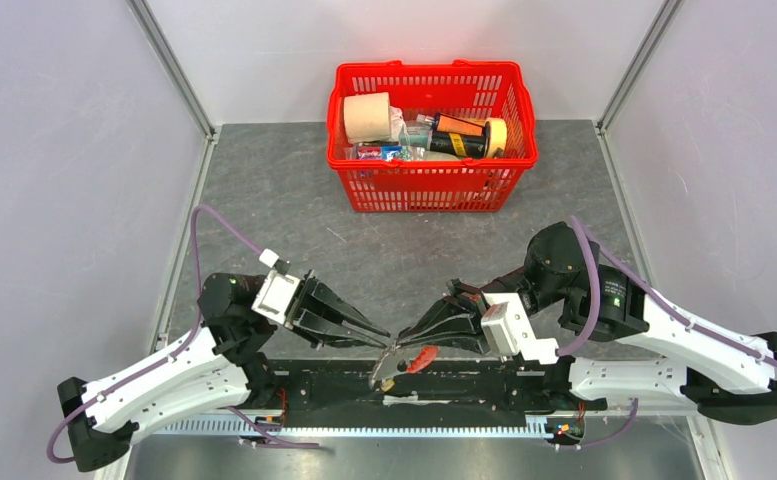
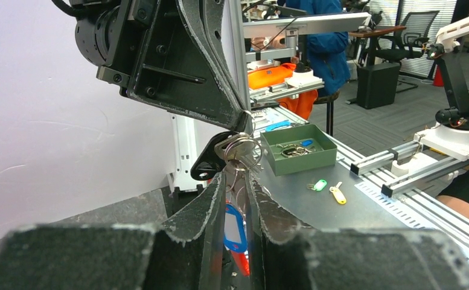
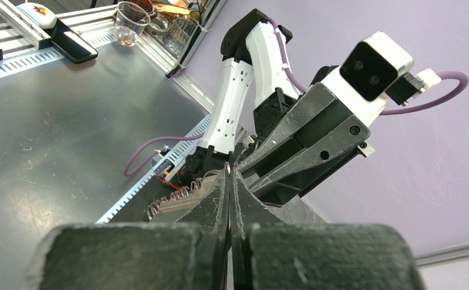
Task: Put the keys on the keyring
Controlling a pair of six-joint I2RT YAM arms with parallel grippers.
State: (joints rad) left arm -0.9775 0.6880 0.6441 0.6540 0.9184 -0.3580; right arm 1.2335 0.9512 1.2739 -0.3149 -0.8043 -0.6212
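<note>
My two grippers meet tip to tip above the table's near edge. The left gripper (image 1: 382, 338) (image 2: 236, 176) is shut on the keyring's thin wire loops. The right gripper (image 1: 405, 334) (image 3: 229, 172) is shut on the same keyring from the other side, with a bit of ring showing at its tips. A black-headed key (image 2: 204, 166) and silvery keys (image 2: 236, 146) hang at the meeting point. A blue tag (image 2: 235, 226) and a red key tag dangle below. A key's toothed blade sticks out beside my right fingers.
A red basket (image 1: 434, 190) holding tape rolls and bottles stands at the back centre of the grey table. Beyond the near edge, the left wrist view shows a green tray (image 2: 298, 158) and small coloured tags (image 2: 320, 185) on another bench.
</note>
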